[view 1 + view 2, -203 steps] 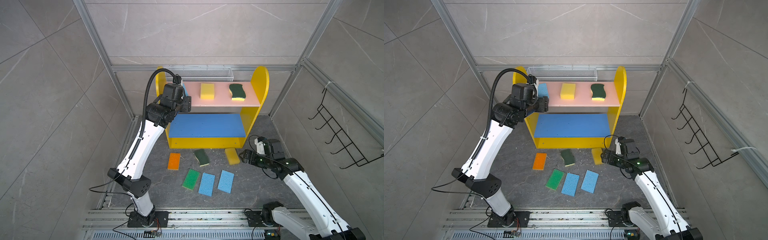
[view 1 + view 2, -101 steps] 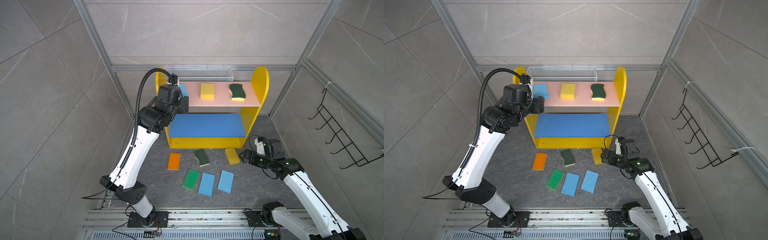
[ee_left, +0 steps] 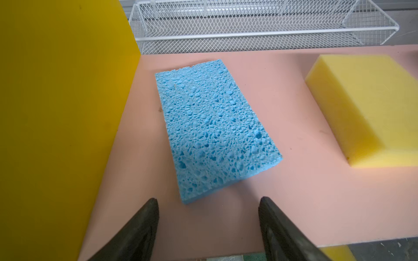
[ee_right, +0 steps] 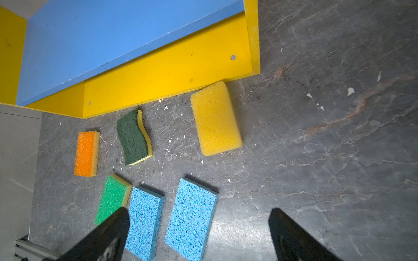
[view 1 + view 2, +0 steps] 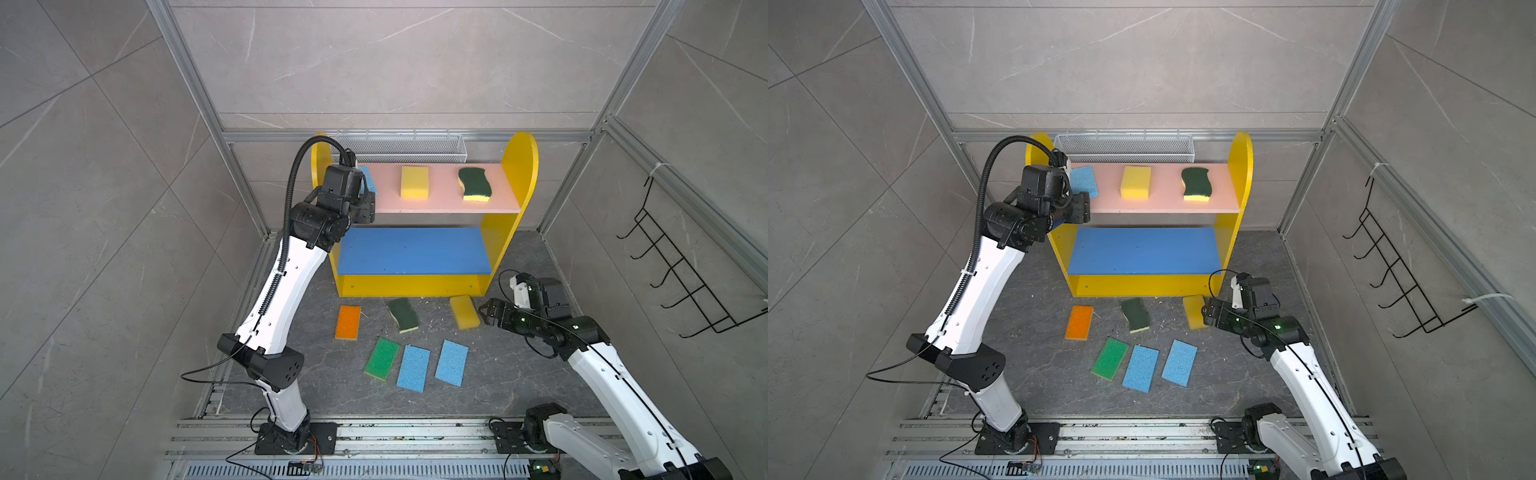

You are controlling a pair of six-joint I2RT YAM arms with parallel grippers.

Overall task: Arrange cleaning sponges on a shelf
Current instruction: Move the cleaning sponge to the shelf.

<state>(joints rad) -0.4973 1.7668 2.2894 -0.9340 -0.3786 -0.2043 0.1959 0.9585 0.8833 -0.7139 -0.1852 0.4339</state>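
Note:
The yellow shelf holds three sponges on its pink upper board: a light blue sponge at the left end, a plain yellow one and a wavy green one. My left gripper is open just in front of the blue sponge, not touching it. On the floor lie an orange sponge, a wavy green sponge, a yellow sponge, a bright green sponge and two light blue sponges. My right gripper hovers open beside the floor's yellow sponge.
A white wire mesh basket hangs behind the shelf top. A black wire hook rack is on the right wall. The blue middle board is bare. Aluminium posts frame the cell, and rails run along the front.
My left arm has shifted only slightly toward the shelf's left side, uncovering a little more of the blue sponge, which stays put. The right arm has not moved.

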